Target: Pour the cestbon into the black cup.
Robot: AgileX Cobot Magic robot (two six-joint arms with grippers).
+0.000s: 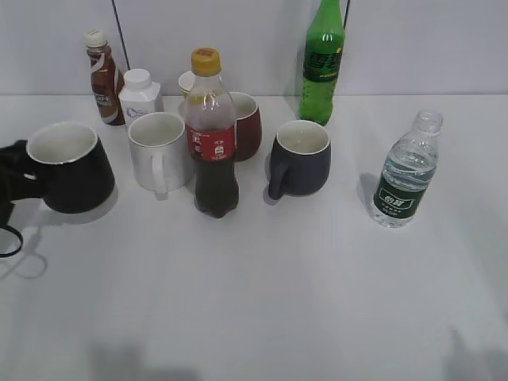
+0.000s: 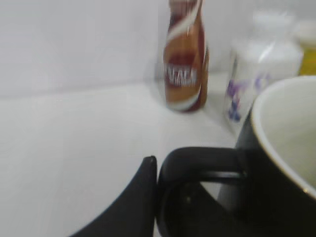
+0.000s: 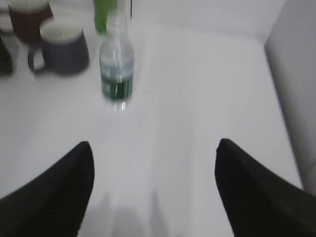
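Stood capped and upright at the right of the white table [image 1: 262, 302], the cestbon [image 1: 406, 171], well apart from the black cup [image 1: 71, 167] at the far left edge. Held by its loop handle, that cup, and tipped a little, with the left gripper [image 1: 14, 178] at the handle; from the left wrist view only one dark finger [image 2: 133, 207] showed against the handle, so could not tell whether clamped or merely touching. Spread wide, the right gripper [image 3: 153, 182], aimed at the bottle but some way short of it, nothing between its fingers.

Seemed the step in hand: reaching for the bottle. Best taken at the ribbed body near the green label, squarely and low enough not to topple it. Worth minding the navy-grey mug [image 1: 302, 159] just to the bottle's left.
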